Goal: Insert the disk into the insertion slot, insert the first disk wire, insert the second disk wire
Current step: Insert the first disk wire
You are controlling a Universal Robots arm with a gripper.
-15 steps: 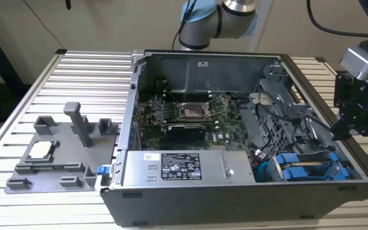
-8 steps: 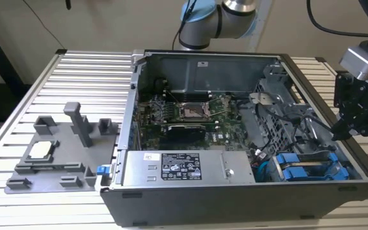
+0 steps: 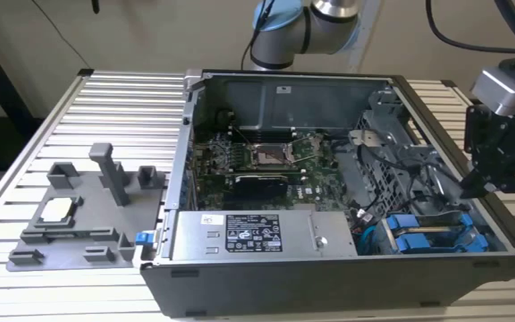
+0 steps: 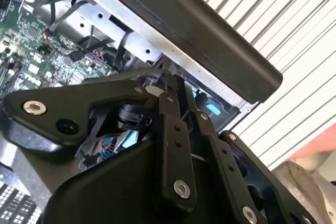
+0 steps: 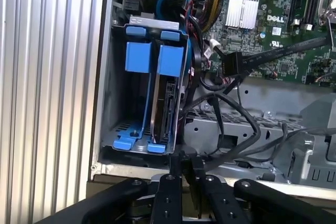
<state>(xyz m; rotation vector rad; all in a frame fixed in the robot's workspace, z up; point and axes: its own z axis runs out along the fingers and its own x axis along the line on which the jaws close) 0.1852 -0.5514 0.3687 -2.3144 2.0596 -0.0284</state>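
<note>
Fingers together, my gripper (image 5: 186, 165) hangs at the case rim (image 4: 220, 45); the first wrist view shows the disk (image 5: 167, 106) in its slot (image 5: 118, 98).

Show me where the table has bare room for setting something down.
Bare ribbed table lies beyond the grey fixture plate, at the exterior view's left of the computer case. A narrower strip runs on the plate's near side. The case corner at the insertion slot is crowded, with cables and the gripper close by.

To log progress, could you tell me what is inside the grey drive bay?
Two blue frames stand side by side in the drive bay; one shows a drive's edge. Whether the other holds a drive is hidden.
</note>
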